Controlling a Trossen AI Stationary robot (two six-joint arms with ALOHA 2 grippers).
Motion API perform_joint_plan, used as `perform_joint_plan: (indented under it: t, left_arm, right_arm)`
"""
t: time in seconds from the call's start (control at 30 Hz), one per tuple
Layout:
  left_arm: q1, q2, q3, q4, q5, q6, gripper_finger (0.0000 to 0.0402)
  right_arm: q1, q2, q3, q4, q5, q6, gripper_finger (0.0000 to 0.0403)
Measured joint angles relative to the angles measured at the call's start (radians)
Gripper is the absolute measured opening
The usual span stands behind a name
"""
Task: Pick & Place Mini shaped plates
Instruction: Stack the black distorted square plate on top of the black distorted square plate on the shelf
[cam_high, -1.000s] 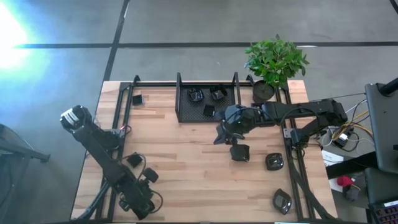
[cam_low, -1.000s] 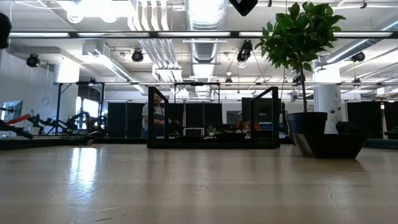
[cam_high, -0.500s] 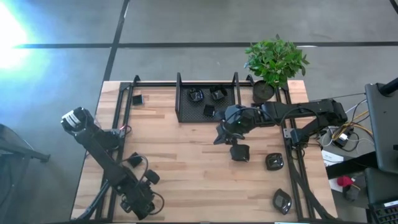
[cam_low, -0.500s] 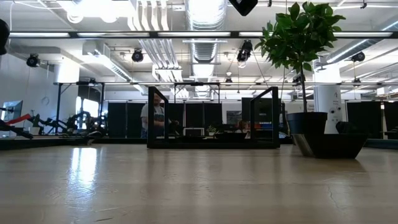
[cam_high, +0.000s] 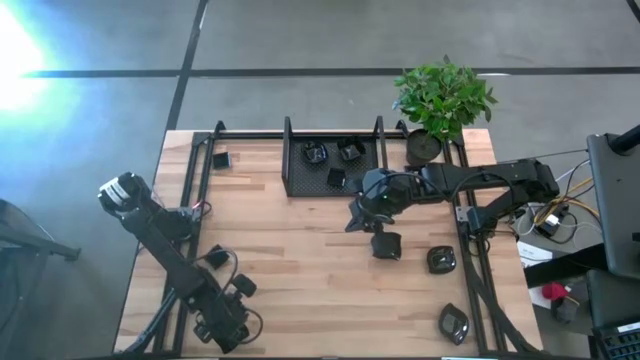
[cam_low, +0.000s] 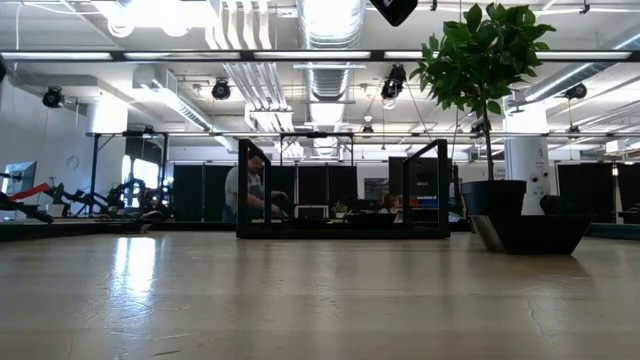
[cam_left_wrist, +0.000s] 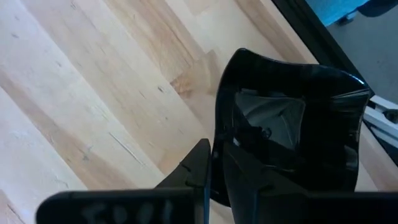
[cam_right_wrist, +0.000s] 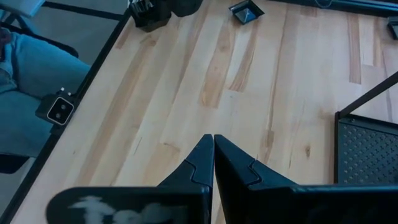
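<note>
Looks like this one's only partway done: the tray at the back of the table holds three plates, two toward its far wall and one nearer its front edge, and that's everything in it as far as the high view shows. The rest are scattered outside. One square plate sits well to the left of the tray by the rail, a square one lies just in front of the tray and to its right, another is just right of that, and an oval one is further toward the front edge still. The left gripper is way off from the tray at the front-left corner, and the left wrist view shows it at the rim of a plate standing on the wood, not yet gripped. The right gripper hangs just in front of the tray's right corner with its fingers pinched together on nothing, right above that near square plate. The plant pot stands just right of the tray with only the plant in it. So roughly three in, at least five still to go, probably the one at the left gripper next.
</note>
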Motion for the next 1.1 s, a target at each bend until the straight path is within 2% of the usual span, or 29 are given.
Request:
perform_joint_plan:
  t: [0.37,0.53,0.7,0.93,1.1]
  left_arm:
    - [-0.002,0.000,-0.077,0.104,0.015,-0.023,0.0036]
    - [-0.002,-0.001,-0.077,0.104,0.015,-0.018,0.0006]
    - [-0.002,-0.003,-0.070,0.094,-0.005,-0.032,0.0002]
    - [-0.002,-0.013,0.009,0.031,-0.131,-0.050,0.0000]
    - [-0.002,-0.013,0.090,-0.070,-0.335,-0.111,0.0000]
  right_arm:
    - [0.000,0.000,0.000,0.000,0.000,0.000,0.0011]
    - [0.000,0.000,0.000,0.000,0.000,0.000,0.0011]
    - [0.000,-0.002,0.000,0.000,0.000,0.000,0.0011]
    - [0.000,-0.004,0.000,0.000,0.000,-0.004,0.0011]
    - [0.000,-0.005,0.001,0.000,0.000,0.000,0.0011]
